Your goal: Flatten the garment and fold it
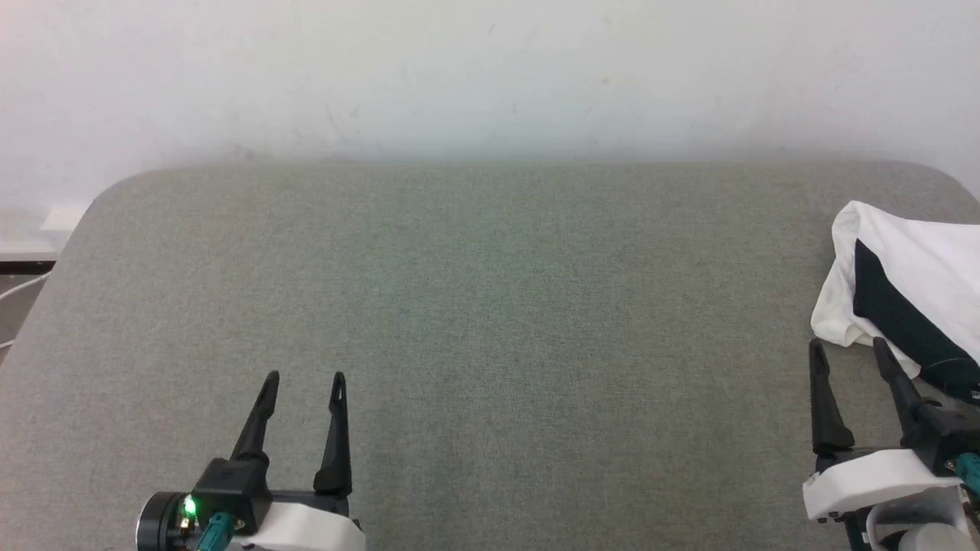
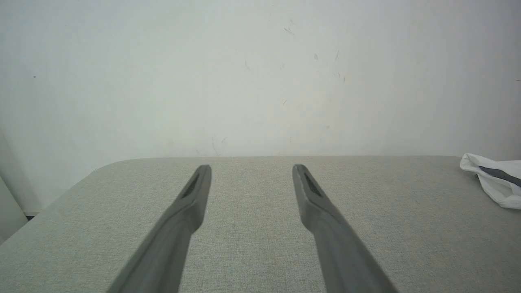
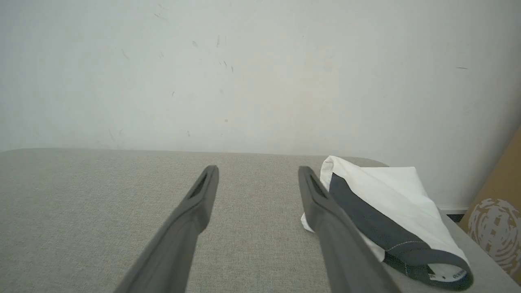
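Head view: the garment [image 1: 911, 260] lies bunched at the desk's [image 1: 490, 306] right edge, just ahead and to the right of the right hand [image 1: 848, 344], whose fingers are spread and empty. The left hand [image 1: 305, 376], also spread and empty, is well apart from it.

Left wrist view: the garment [image 2: 494, 183] shows far off to the right.

Right wrist view: the garment [image 3: 390, 191] runs diagonally, far left to near right, just beside the right hand [image 3: 258, 168]. The right arm looks to be the one to reach for it.
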You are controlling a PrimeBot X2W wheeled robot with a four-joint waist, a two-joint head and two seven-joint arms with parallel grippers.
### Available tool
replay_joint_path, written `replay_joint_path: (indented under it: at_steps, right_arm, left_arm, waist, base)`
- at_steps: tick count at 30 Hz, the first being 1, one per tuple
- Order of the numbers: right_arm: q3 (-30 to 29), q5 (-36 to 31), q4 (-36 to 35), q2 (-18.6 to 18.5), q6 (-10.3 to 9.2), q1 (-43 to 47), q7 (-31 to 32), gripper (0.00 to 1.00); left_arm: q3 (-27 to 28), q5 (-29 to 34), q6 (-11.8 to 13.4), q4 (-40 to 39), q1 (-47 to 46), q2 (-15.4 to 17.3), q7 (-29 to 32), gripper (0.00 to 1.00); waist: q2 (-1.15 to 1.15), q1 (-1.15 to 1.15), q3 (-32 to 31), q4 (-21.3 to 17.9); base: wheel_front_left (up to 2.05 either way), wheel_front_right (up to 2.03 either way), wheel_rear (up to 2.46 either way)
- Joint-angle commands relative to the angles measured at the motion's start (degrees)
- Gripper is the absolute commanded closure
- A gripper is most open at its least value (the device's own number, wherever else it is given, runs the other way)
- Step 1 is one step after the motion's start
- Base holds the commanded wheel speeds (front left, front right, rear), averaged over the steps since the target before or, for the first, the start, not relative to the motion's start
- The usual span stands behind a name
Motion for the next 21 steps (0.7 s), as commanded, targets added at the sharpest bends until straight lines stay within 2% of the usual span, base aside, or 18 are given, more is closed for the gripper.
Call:
replay_joint_path:
  at_steps: [1,21]
  right_arm:
    - [-0.40,-0.32,0.14,0.09,-0.05,-0.50,-0.25,0.00]
    - [-0.48,-0.31,0.55,0.09,-0.05,-2.69,-0.31,0.00]
  left_arm:
    - [0.27,0.50,-0.17,0.21,0.43,-0.31,-0.26,0.00]
    - [3.43,2.31,-2.93,0.46,-0.57,-2.41,-0.27,0.00]
  waist:
    - [0.00,0.01,0.25,-0.22]
    - [0.00,0.01,2.28,-2.03]
  base:
    - [0.00,0.00,0.00]
    - [0.00,0.00,0.00]
